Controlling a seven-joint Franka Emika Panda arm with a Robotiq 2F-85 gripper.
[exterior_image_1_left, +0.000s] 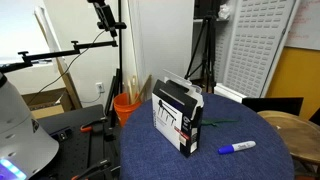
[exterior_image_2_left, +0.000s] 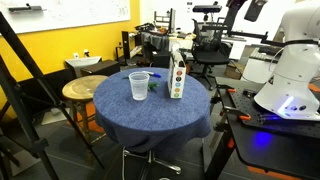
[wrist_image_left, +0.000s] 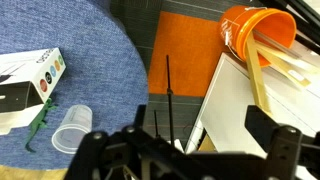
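Observation:
In the wrist view my gripper (wrist_image_left: 182, 142) is open with nothing between its fingers (wrist_image_left: 283, 140). It hangs off the edge of the round blue-clothed table (wrist_image_left: 100, 70), above dark floor and a white board (wrist_image_left: 235, 110). Nearest on the table is a clear plastic cup (wrist_image_left: 70, 128) lying on its side, with a green toy lizard (wrist_image_left: 42, 118) and a black-and-white box (wrist_image_left: 28, 85) beside it. Both exterior views show the box (exterior_image_1_left: 177, 117) (exterior_image_2_left: 177, 76) standing near the table's middle. The cup (exterior_image_2_left: 139, 86) is plain in an exterior view, and a blue marker (exterior_image_1_left: 237, 148) lies near the table's edge.
An orange bucket (wrist_image_left: 258, 30) (exterior_image_1_left: 126, 106) holding wooden slats stands on the floor beside the table, next to an orange mat (wrist_image_left: 185, 50). A wooden stool (exterior_image_2_left: 80, 92) stands by the table. The white robot base (exterior_image_2_left: 292, 70), tripods and chairs surround it.

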